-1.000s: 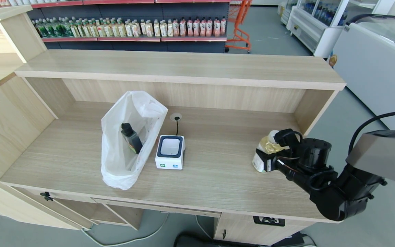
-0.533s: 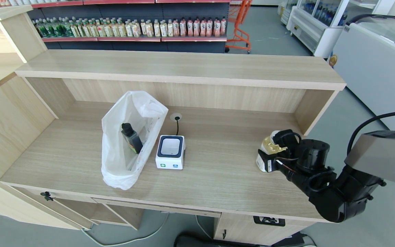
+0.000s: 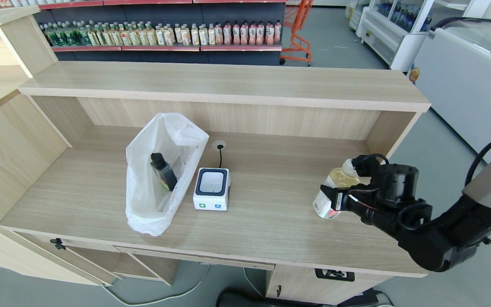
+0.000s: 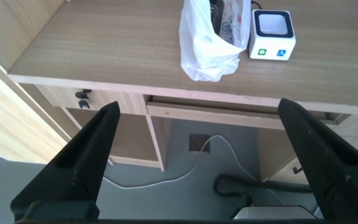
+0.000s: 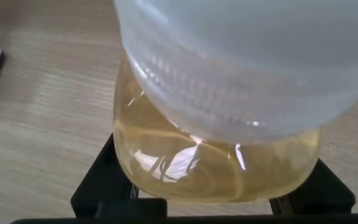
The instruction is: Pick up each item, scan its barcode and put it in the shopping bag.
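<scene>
Tilted further, round clear amber-filled bottle (image 3: 327, 205) in right tool (image 3: 342, 182).

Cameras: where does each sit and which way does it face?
Head view: on the head, facing forward and down at the counter; right arm, right end effector shut on the bottle.
Left wrist view: back from the counter's front edge, looking down; open left end effector frames it.
Right wrist view: tight on the bottle's cap, fingers flanking.
Shared: head and left wrist both show shopping bag and scanner.
</scene>
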`<state>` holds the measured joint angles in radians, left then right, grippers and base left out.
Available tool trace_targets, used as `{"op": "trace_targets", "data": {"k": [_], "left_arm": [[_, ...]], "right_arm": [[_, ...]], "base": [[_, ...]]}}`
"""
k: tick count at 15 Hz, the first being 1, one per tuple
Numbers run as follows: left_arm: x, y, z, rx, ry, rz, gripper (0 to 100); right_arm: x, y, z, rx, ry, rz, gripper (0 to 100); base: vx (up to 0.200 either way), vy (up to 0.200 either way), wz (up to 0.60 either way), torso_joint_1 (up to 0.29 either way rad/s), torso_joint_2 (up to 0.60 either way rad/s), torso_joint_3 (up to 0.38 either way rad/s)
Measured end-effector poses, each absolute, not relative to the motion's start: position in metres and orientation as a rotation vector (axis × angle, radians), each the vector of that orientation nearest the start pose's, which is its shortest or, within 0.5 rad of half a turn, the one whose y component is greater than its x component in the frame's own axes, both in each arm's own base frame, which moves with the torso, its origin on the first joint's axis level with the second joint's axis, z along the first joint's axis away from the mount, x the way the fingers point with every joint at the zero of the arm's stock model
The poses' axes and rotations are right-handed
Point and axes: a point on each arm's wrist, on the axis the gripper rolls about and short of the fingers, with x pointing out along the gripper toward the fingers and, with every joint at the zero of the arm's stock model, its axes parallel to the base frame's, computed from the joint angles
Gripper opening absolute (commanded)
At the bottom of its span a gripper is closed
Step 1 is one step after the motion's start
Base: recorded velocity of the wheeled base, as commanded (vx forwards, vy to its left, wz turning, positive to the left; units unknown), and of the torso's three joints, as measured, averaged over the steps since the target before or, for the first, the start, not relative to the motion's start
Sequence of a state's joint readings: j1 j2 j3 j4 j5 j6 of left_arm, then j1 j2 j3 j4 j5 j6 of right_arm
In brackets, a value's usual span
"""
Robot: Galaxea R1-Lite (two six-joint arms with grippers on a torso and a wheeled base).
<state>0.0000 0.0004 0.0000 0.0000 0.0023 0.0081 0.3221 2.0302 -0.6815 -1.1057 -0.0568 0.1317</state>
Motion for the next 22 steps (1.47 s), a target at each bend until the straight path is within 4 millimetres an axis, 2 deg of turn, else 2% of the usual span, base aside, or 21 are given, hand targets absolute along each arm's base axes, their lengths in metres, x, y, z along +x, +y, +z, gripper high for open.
{"op": "trace_targets", "data": {"k": [2,5,8,11,15,22], "left_arm": [[-0.023,0.000,0.075,0.009,0.000,0.002,100],[-0.023,0.000,0.075,0.008,0.000,0.002,100],[-0.023,0.000,0.075,0.009,0.000,0.002,100],[-0.023,0.000,0.075,0.009,0.000,0.002,100],[-0.023,0.000,0.075,0.009,0.000,0.002,100],[-0.023,0.000,0.075,0.009,0.000,0.002,100]], "right_arm": [[0.303,0.109,0.117,0.193,0.322,0.387,0],[0.258,0.117,0.152,0.419,0.462,0.694,0],[0.225,0.132,0.162,0.484,0.530,0.879,0],[0.209,0.141,0.166,0.473,0.535,0.974,0],[0.199,0.155,0.167,0.436,0.536,1.042,0],[0.192,0.163,0.163,0.425,0.572,1.090,0]], "base": [[0.000,0.000,0.00,0.000,0.00,0.000],[0.000,0.000,0.00,0.000,0.00,0.000],[0.000,0.000,0.00,0.000,0.00,0.000],[0.000,0.000,0.00,0.000,0.00,0.000],[0.000,0.000,0.00,0.000,0.00,0.000],[0.000,0.000,0.00,0.000,0.00,0.000]]}}
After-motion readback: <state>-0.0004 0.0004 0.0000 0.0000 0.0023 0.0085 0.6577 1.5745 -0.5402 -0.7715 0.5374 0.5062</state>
